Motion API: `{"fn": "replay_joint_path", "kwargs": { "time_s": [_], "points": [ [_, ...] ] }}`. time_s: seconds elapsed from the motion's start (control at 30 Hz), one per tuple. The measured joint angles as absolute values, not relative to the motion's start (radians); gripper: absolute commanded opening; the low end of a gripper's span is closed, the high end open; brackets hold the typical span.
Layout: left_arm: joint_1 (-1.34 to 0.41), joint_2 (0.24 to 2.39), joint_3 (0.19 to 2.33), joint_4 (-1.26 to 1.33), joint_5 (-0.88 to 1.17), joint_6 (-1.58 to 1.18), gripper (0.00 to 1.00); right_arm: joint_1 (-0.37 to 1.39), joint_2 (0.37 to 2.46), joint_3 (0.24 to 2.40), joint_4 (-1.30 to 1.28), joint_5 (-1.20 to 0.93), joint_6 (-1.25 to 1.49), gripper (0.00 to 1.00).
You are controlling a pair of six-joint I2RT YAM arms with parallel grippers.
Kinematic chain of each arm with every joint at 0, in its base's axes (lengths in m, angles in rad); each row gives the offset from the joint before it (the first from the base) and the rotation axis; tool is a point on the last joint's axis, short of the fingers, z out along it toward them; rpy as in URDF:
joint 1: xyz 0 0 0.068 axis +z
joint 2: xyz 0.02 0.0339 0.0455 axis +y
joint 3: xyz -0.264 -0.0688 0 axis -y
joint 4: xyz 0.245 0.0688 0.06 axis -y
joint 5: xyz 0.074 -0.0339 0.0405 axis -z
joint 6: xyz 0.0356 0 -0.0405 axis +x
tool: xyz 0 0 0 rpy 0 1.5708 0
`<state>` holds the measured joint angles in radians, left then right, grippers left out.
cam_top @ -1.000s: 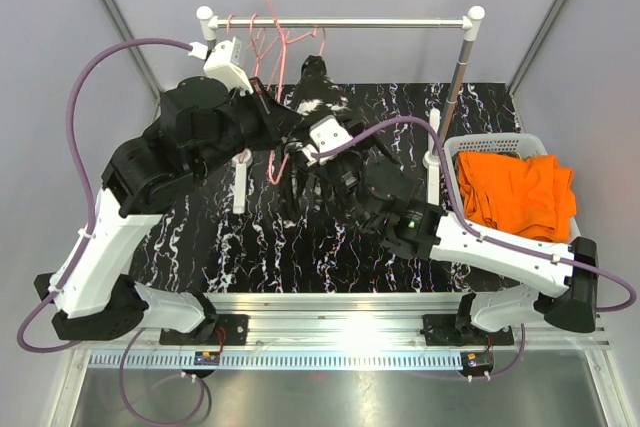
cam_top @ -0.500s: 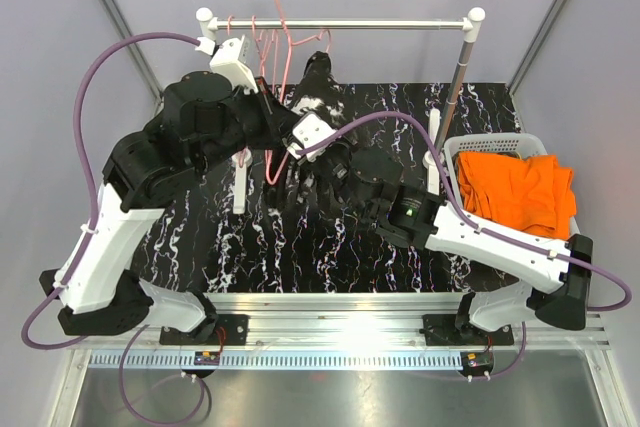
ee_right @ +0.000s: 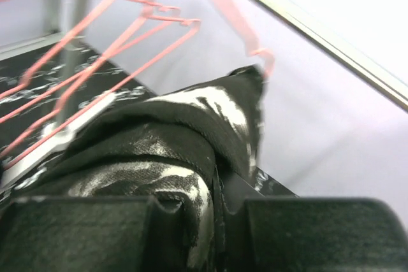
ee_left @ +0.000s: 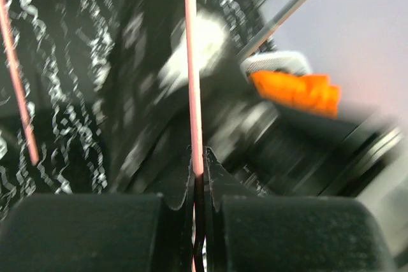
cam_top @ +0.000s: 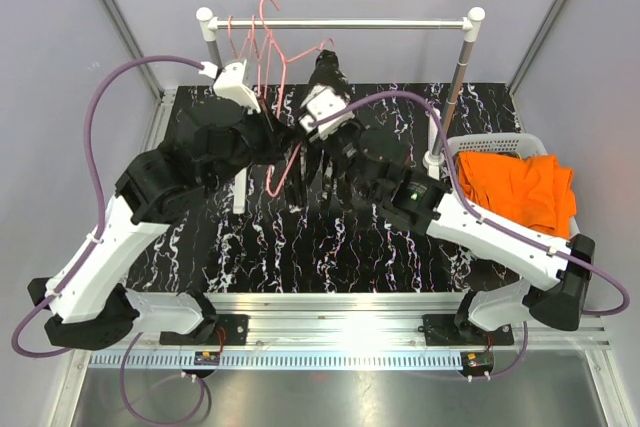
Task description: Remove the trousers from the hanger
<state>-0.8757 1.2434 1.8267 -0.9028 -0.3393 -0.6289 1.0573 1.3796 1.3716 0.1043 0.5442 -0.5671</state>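
left claw (ee_left: 198, 175) is pinched tight on a thin pink hanger wire (ee_left: 193, 62). in the left wrist view the wire runs straight up out of the fingertips, with no gap showing around it. right claw (ee_right: 204, 211) is narrow, and a fold of the black trousers (ee_right: 178, 132) with white markings is squeezed between its fingers (ee_right: 268, 227). the cloth humps up just past the tips, and a pink hook shows at its far end.

from the top camera both arms meet in the middle, under the silver rail (cam_top: 340, 22) of the clothes rack. the black trousers hang there as a dark bunch just right of the other pink hangers (cam_top: 262, 42), up off the marbled black desk (cam_top: 300, 247). i cannot tell from any view whether the cloth is draped over the hanger i am holding or only lies against it. the left wrist picture is blurred, so the dark shape behind the wire is only roughly readable.

the bright orange trousers (cam_top: 515, 192) lie crumpled in the white basket (cam_top: 490, 139) at the right edge of the desk, beside the rack's right post and well apart from both claws.
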Motion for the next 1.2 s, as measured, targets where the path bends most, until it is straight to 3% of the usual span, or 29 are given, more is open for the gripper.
{"fn": "replay_joint_path", "kwargs": {
  "time_s": [0.53,0.83,1.03,1.2],
  "points": [
    [-0.879,1.197,1.422,-0.662,-0.333,-0.679,0.0,0.858,1.378,1.697,-0.124,0.66,-0.535,0.0],
    [-0.891,1.179,1.291,-0.477,-0.273,-0.726,0.0,0.842,1.378,1.874,-0.34,0.693,-0.581,0.0],
    [-0.892,1.175,1.236,-0.379,-0.227,-0.748,0.0,0.841,1.369,1.89,-0.373,0.723,-0.624,0.0],
    [-0.891,1.146,1.168,-0.314,-0.147,-0.771,0.0,0.833,1.265,1.752,-0.334,0.754,-0.668,0.0]
  ]
}}
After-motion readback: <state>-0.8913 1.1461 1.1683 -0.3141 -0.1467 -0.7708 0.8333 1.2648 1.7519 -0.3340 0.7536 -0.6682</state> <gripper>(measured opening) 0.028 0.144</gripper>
